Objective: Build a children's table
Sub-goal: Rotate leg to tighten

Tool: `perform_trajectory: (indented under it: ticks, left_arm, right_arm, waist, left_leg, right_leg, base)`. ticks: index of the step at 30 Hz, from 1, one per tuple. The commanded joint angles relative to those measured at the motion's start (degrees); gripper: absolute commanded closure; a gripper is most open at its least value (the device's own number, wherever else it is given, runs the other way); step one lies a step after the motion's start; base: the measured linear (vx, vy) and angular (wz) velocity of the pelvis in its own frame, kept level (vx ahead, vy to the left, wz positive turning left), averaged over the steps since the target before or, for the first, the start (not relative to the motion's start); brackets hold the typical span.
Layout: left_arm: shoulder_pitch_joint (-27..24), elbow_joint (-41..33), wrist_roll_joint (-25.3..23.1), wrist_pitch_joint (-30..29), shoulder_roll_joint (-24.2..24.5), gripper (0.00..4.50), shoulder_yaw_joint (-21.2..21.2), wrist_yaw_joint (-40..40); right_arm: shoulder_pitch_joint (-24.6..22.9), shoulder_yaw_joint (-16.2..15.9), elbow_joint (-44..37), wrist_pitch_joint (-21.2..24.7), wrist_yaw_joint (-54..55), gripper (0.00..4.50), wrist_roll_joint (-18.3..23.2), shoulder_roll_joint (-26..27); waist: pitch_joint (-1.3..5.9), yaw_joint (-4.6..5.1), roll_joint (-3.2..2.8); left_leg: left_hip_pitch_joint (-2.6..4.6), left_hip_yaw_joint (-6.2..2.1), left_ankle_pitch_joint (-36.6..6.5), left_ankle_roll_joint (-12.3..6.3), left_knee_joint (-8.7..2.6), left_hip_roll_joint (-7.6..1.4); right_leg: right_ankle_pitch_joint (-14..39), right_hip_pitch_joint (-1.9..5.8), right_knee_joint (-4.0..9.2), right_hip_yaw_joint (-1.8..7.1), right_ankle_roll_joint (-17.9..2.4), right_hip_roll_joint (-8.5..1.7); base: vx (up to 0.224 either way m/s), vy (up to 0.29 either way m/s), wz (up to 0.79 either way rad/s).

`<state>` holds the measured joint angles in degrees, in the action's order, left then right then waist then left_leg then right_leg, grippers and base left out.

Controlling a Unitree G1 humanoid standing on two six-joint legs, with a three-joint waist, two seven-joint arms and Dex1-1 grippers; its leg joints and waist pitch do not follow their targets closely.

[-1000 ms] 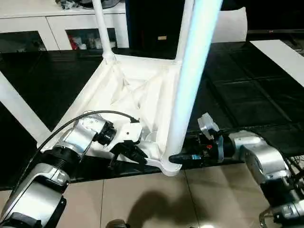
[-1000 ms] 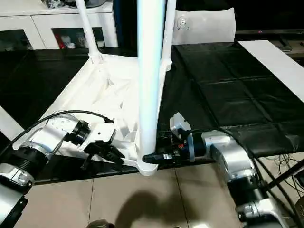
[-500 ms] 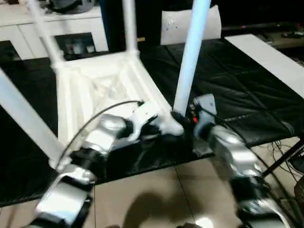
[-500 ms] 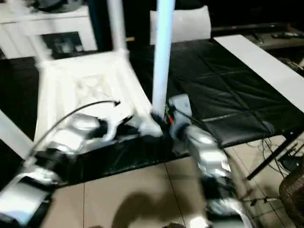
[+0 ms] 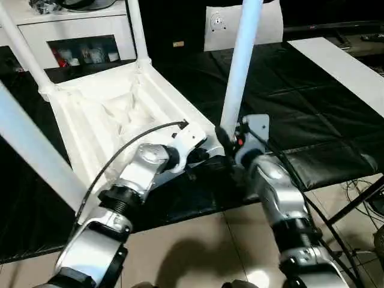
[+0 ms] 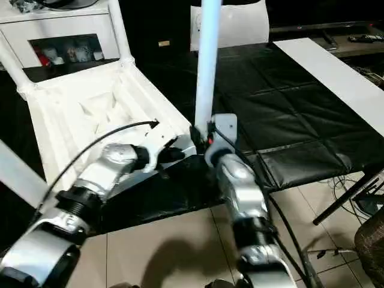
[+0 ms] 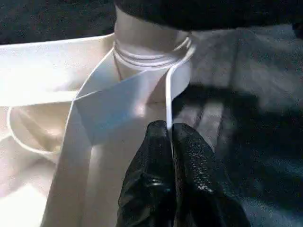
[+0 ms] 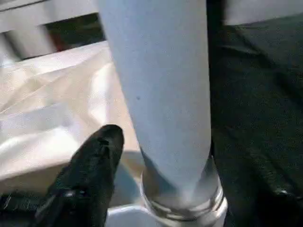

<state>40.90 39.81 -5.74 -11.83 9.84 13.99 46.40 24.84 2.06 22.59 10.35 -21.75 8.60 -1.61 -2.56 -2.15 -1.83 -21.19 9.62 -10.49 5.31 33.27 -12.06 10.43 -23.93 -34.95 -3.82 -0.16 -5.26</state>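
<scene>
Looking down over our two silver forearms, we see the children's table point(image 5: 114, 114) lying upside down on the black mat point(image 5: 312, 108), ribbed underside facing up, its near corner close to the mat's front edge. Much of it is cut off: the legs run out of the top of the head views, and the leg point(image 5: 27, 153) at our left crosses the picture's corner, so its ends cannot be seen. The near corner socket is largely covered by our own wrists in the head views.

Our left gripper point(image 7: 171, 142) reaches in from the left, forearm angled up and toward the middle, with a black cable point(image 5: 129, 153) arching over it. Its jaws are closed, pinching the thin edge of a rib just below the corner socket, as the left wrist view shows.

Our right gripper point(image 5: 227, 139) comes in from the right, forearm rising toward the base of the near leg point(image 5: 240, 66), which stands upright in the socket. In the right wrist view one black finger point(image 8: 94, 165) sits just beside the leg's base; the other finger is at the far edge, too dark to make out. The jaws stand apart on either side of the leg, and we cannot tell whether they press on it.

A flat white panel point(image 5: 243, 27) stands beyond the mat, bearing a small round mark whose detail is unreadable. A long white strip point(image 5: 342, 66) lies at our right. No writing is legible anywhere.
</scene>
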Motion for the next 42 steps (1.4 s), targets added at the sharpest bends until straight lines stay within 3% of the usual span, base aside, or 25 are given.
perform_trajectory:
  ticks: [1,2,3,6,7,11,15,20,24,26,28,37,42]
  left_arm:
    - [0.5,-2.3,1.2,4.4,1.7,4.5,0.9,4.6]
    - [0.1,-2.6,1.5,5.7,2.6,4.5,1.4,7.0]
    - [-0.4,-3.0,2.0,7.5,3.7,4.5,2.1,10.3]
    - [-1.2,-3.6,2.2,10.7,6.6,4.5,4.2,17.7]
    - [-1.7,-3.8,2.5,12.5,8.2,4.5,5.2,22.1]
    - [-2.3,-4.4,4.1,14.6,11.3,4.5,7.1,32.0]
    - [-2.5,-4.7,4.3,16.6,13.4,4.5,9.3,37.8]
    - [-2.4,-4.9,3.8,18.6,14.4,4.5,10.8,41.6]
    - [-2.3,-5.2,3.6,19.7,14.8,4.5,12.0,44.5]
    - [-2.3,-5.2,3.7,19.8,14.8,4.5,12.1,44.7]
    - [-2.1,-5.2,3.7,20.1,14.7,4.5,12.3,45.0]
    - [-1.4,-4.1,3.5,20.5,13.8,4.5,12.1,44.6]
    - [-1.7,-3.4,3.1,20.5,13.7,4.5,11.7,43.0]
  right_arm:
    - [-1.0,-1.0,-2.3,-0.5,-5.8,1.01,1.8,-2.5]
    - [-1.6,-1.2,-2.9,-0.5,-8.2,1.01,2.3,-4.0]
    - [-2.2,-1.4,-3.5,-0.2,-11.5,0.96,2.9,-6.1]
    - [-3.1,-2.2,-4.2,0.1,-20.3,0.61,4.2,-11.3]
    - [-3.2,-2.9,-4.7,0.4,-25.9,0.57,5.1,-14.2]
    - [-2.7,-5.5,-5.4,3.3,-38.9,0.57,8.4,-19.6]
    - [-1.4,-7.6,-4.1,4.3,-46.5,0.57,9.8,-21.7]
    - [-0.4,-10.0,-3.0,5.2,-52.2,1.26,9.9,-23.1]
    - [0.9,-11.6,-1.9,6.2,-57.0,1.44,10.5,-24.0]
    - [1.0,-11.7,-1.9,6.4,-57.3,1.55,10.6,-24.0]
    - [1.4,-12.4,-2.1,7.0,-59.0,1.8,10.9,-24.5]
    - [2.3,-13.5,-1.8,7.4,-61.2,2.46,10.8,-24.0]
    - [1.5,-13.2,-3.0,8.0,-60.5,2.49,11.1,-23.7]
  waist:
    - [4.24,-0.56,0.14]
    - [4.18,-0.6,0.13]
    - [4.09,-0.63,0.49]
    - [4.04,-1.3,0.39]
    - [3.97,-1.45,0.6]
    - [3.89,-2.97,0.32]
    - [3.93,-3.71,0.22]
    - [3.86,-4.15,0.48]
    - [3.91,-4.17,0.81]
    - [3.91,-4.33,0.69]
    - [3.98,-4.36,1.11]
    - [4.0,-4.52,1.02]
    - [3.96,-4.49,1.06]
  left_leg:
    - [0.13,0.34,-6.4,-5.84,-2.83,-0.04]
    - [0.09,0.37,-6.3,-5.86,-2.85,-0.06]
    - [0.12,0.49,-6.5,-5.96,-2.85,-0.17]
    - [0.25,0.53,-7.0,-6.21,-2.81,-0.38]
    - [0.34,0.61,-7.4,-6.33,-2.77,-0.33]
    - [0.67,0.65,-8.4,-5.51,-2.89,-0.8]
    - [0.57,0.66,-8.7,-4.52,-2.95,-0.95]
    - [0.51,0.69,-9.7,-3.39,-3.02,-0.87]
    - [0.45,0.66,-9.3,-3.27,-3.03,-0.85]
    - [0.61,0.7,-9.0,-3.35,-2.98,-0.94]
    - [0.48,0.72,-8.1,-3.6,-2.93,-0.92]
    - [0.53,0.72,-8.0,-3.28,-2.92,-0.93]
    - [0.5,0.74,-8.1,-3.29,-2.91,-0.88]
  right_leg:
    - [-1.8,4.69,3.28,1.9,-15.6,-1.91]
    - [-1.7,4.64,3.24,1.94,-15.6,-1.91]
    - [-1.2,4.52,3.33,2.02,-15.6,-1.91]
    - [0.1,4.38,3.21,2.09,-15.8,-1.99]
    - [0.6,4.27,3.35,2.06,-15.8,-1.91]
    - [3.2,4.07,3.19,2.03,-15.5,-2.06]
    - [4.0,3.92,3.05,1.98,-15.4,-2.26]
    - [6.0,3.91,3.2,1.99,-14.8,-2.31]
    - [7.0,3.98,3.21,1.96,-14.5,-2.38]
    - [7.1,3.8,3.25,2.01,-14.5,-2.35]
    - [6.0,3.95,3.07,2.01,-14.6,-2.32]
    - [7.2,3.84,3.14,1.98,-14.3,-2.36]
    - [7.4,3.84,3.19,1.97,-14.1,-2.31]
  base:
    - [0.0,0.0,0.0]
    - [0.0,0.0,0.0]
    - [0.0,0.0,0.0]
    - [0.0,0.0,0.0]
    - [0.0,0.0,0.0]
    - [0.0,0.0,0.0]
    - [0.0,0.0,0.0]
    - [0.0,0.0,0.0]
    - [0.0,0.0,0.0]
    - [0.0,0.0,0.0]
    - [0.0,0.0,0.0]
    - [0.0,0.0,0.0]
    - [0.0,0.0,0.0]
